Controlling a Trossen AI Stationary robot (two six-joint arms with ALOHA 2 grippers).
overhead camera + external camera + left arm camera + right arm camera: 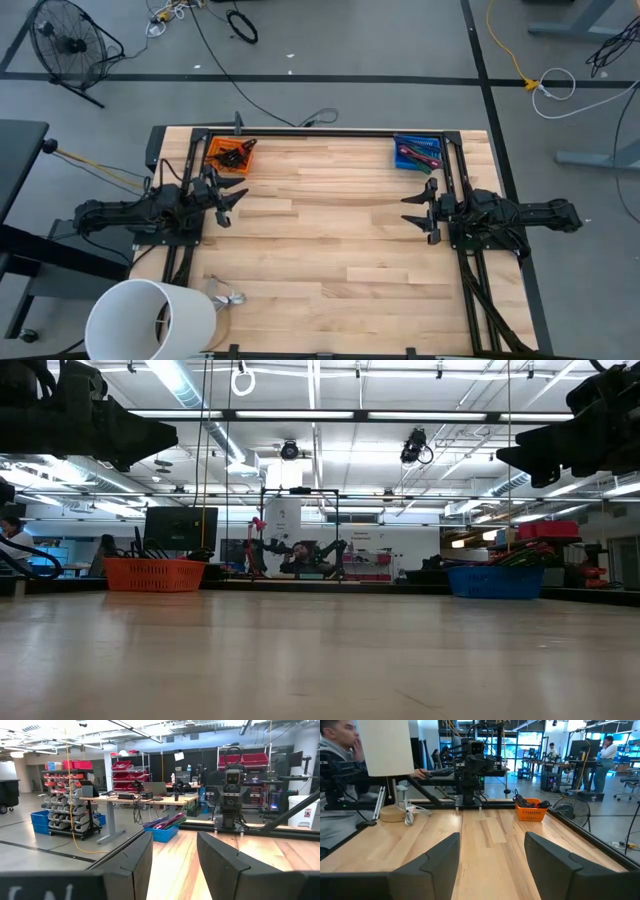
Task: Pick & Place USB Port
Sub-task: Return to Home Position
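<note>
Left tool (232, 203), right tool (420, 208) both spread, empty; cables (233, 157) in orange bin (212, 152), blue bin (400, 140) indistinct

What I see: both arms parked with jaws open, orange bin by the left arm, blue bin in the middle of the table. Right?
Not quite: the blue bin stands at the table's far corner by the right arm, not in the middle, as the high view shows. The rest holds: jaws open, orange bin by the left arm.
</note>
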